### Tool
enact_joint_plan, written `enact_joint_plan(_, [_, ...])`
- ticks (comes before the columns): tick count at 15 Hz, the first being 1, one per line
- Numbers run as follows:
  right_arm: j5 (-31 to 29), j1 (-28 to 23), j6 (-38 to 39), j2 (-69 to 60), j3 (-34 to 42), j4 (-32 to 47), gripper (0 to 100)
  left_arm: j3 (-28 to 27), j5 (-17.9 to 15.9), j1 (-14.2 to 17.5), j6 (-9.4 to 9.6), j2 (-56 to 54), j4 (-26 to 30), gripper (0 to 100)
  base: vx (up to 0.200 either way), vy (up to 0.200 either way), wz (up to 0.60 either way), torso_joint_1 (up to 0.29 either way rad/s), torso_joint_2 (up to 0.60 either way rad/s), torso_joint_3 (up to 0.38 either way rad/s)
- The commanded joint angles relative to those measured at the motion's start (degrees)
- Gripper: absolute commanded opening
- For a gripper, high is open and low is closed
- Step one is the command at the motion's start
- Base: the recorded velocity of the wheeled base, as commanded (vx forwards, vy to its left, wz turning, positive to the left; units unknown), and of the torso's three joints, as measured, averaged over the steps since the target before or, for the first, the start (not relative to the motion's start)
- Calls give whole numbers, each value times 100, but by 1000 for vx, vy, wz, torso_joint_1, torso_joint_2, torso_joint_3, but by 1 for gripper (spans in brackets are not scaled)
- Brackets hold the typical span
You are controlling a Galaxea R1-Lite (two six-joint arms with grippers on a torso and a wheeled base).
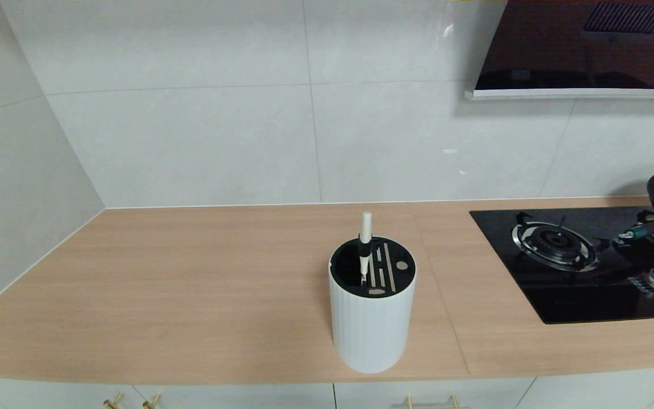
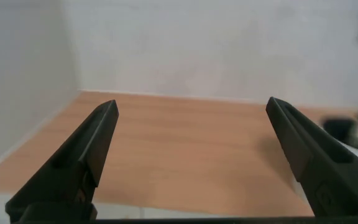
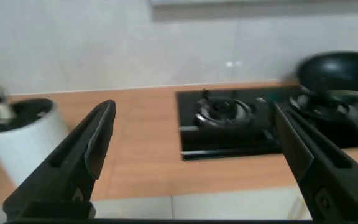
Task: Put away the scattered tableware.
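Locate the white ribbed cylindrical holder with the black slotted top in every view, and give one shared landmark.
Head view: the white ribbed cylindrical holder stands mid-picture near the front of the light wooden countertop, left of the black gas hob.
Left wrist view: cannot tell; a blurred dark-and-pale shape sits at the edge.
Right wrist view: the holder on the countertop, apart from the hob.
Shared landmark: the countertop.

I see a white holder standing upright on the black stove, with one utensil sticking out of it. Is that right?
Not quite. In the head view the white holder stands upright on the wooden counter, left of the black stove, not on it. One utensil does stick out.
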State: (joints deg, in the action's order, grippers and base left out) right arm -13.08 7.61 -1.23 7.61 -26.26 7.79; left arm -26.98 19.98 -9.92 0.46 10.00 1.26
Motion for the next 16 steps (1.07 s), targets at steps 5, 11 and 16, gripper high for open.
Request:
enact_joint_plan(5, [245,-769,141,-761,1211,-146,100,887,-337,1071,59,-894,33,100,0,0,0,0,0,0])
enact_joint_plan(11, [552,-769,106,-752,2626,-1025,100,2698,-1312,1019,129,-1000,-363,100,0,0,0,0,0,0])
enact_joint_plan(16, [1053,-761,44,-752,2626,-788,100,2698,-1752,1010,-73,-1000,-178,100,0,0,0,0,0,0])
